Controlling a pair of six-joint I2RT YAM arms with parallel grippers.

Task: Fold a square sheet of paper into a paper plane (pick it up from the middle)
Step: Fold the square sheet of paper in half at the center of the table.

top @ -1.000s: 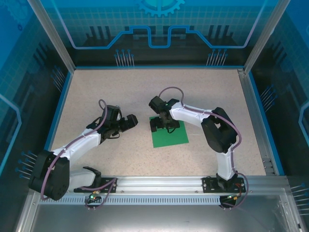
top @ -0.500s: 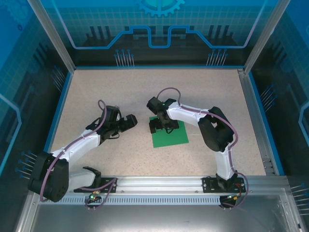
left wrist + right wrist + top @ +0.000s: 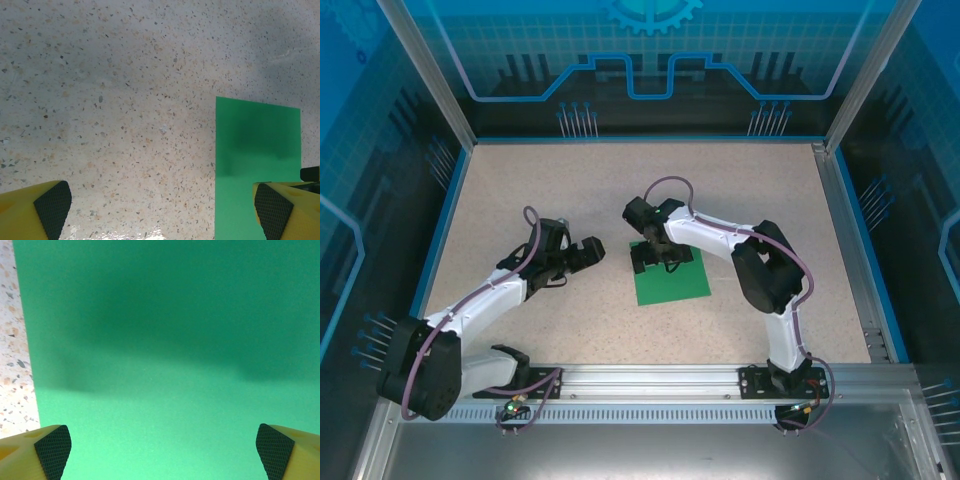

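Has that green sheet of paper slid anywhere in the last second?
No. The square sheet of paper lies flat at the same spot and the same angle, judged against the metal rail below it in the top view.

A flat surface with a pale beige, dark-speckled stone pattern is edged by a thin blue border. Behind it stands a blue back wall printed with a fine grid, circuit-like lines and part of a gear emblem. Slanted aluminium posts frame tinted blue side panels. A slotted aluminium rail and a brushed metal sheet run along the near edge. The light is soft and even.
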